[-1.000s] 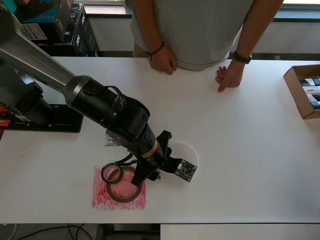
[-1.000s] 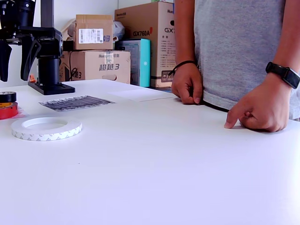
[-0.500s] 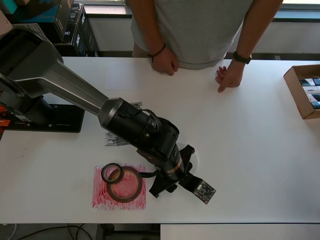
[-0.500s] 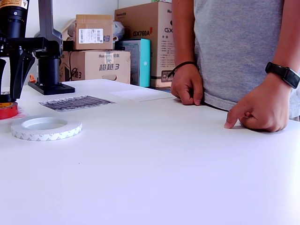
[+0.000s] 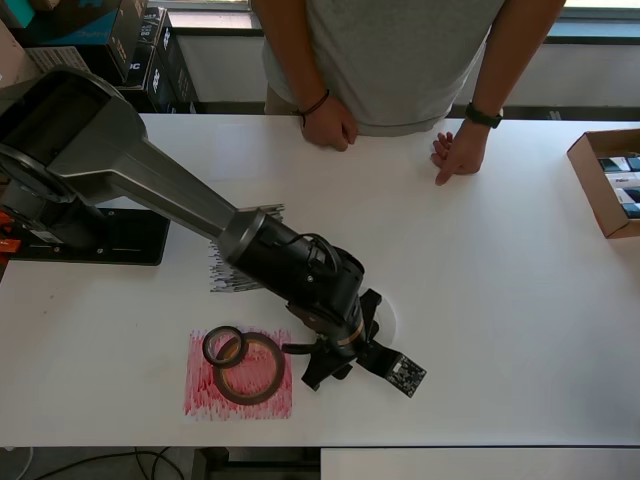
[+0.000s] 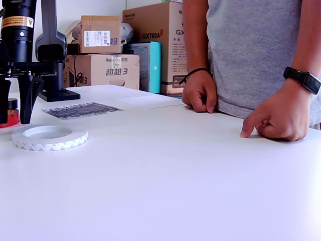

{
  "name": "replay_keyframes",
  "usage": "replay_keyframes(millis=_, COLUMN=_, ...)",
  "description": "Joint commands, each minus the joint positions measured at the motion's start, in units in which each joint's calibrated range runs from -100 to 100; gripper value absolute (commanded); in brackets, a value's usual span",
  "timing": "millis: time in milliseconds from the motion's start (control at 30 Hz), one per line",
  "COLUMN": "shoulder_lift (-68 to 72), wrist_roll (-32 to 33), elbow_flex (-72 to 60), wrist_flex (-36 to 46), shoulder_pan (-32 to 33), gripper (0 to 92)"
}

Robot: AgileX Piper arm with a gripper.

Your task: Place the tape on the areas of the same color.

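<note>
The white tape roll (image 6: 49,137) lies flat on the table (image 6: 200,181), mostly hidden under the arm in the overhead view. The gripper (image 6: 16,103) hangs beside it, jaws apart and empty (I think; it's cut off at the frame edge). It looks light, stiff and slick, so pinch across the rim wall.

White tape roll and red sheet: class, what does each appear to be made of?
White tape roll: seemingly translucent matte plastic or foam tape; its milky side wall shows faint diagonal marks. Red sheet: likely paper, flat, matte, with ragged red scribble strokes.
</note>
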Motion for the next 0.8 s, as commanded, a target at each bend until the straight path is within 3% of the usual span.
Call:
replay_keyframes(millis=0, shoulder_lift=0.4, wrist_roll=-2.0, elbow_flex=0.5, wrist_flex=0.5, shoulder_pan=-0.2, gripper=51.7)
replay_keyframes(millis=767, shoulder_lift=1.1, wrist_roll=-6.5, elbow_flex=3.3, wrist_flex=0.7, shoulder_pan=0.0, gripper=51.0)
